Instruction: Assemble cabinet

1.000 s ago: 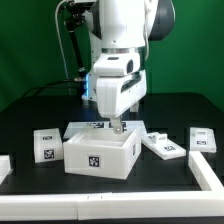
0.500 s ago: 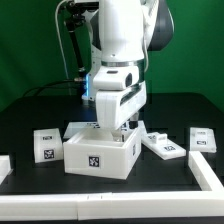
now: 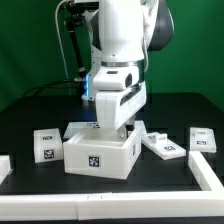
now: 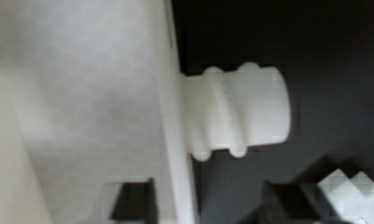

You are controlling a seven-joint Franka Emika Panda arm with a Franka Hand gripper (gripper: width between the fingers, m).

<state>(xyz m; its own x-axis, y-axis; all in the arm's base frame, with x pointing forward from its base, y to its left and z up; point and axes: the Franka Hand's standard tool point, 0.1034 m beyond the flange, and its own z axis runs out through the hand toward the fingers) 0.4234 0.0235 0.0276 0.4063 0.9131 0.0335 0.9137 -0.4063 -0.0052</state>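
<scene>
My pincer (image 3: 118, 126) hangs over the cabinet's (image 3: 97, 155) rear wall, the cabinet directly beneath, seemingly lying lengthwise across the exterior view. Finger spread: I cannot tell.

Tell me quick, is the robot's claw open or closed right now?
Gripper: open, straddling a wall of the cabinet, with a gap still showing on one side.
</scene>
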